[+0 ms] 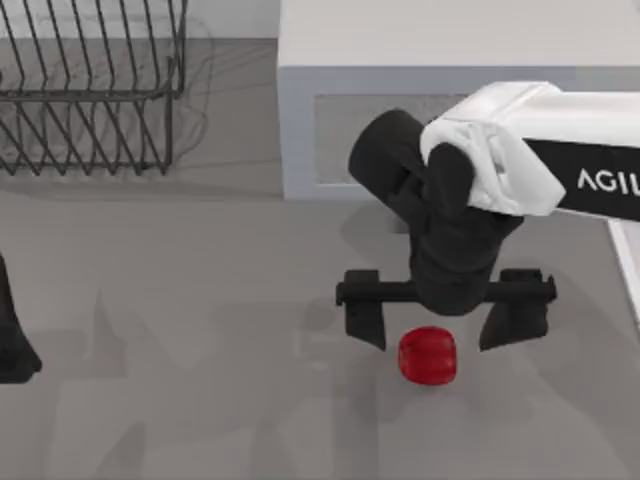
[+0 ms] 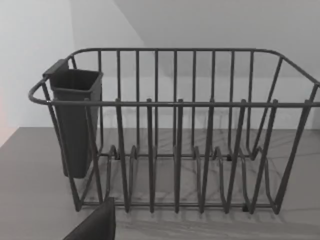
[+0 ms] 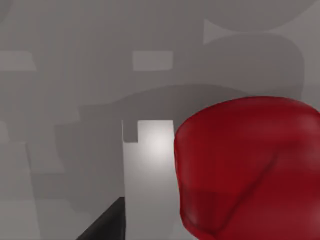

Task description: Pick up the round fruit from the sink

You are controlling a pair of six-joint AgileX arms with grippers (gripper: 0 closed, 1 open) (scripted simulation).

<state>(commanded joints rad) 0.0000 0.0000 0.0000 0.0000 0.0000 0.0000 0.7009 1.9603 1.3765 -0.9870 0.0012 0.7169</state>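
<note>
Glossy red round fruit (image 1: 428, 356), black right hand (image 1: 446, 322), dark grey wire rack (image 1: 95, 85).

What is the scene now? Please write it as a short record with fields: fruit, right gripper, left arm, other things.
fruit: round fruit, red, lying on the grey surface
right gripper: right gripper open, fingers on both sides of the fruit, not closed on it
left arm: parked at the left edge of the top view
other things: wire dish rack at the top left, with a dark cup hung inside its corner; white counter block behind the right arm

grey floor (image 1: 200, 330), white counter (image 1: 430, 35)
</note>
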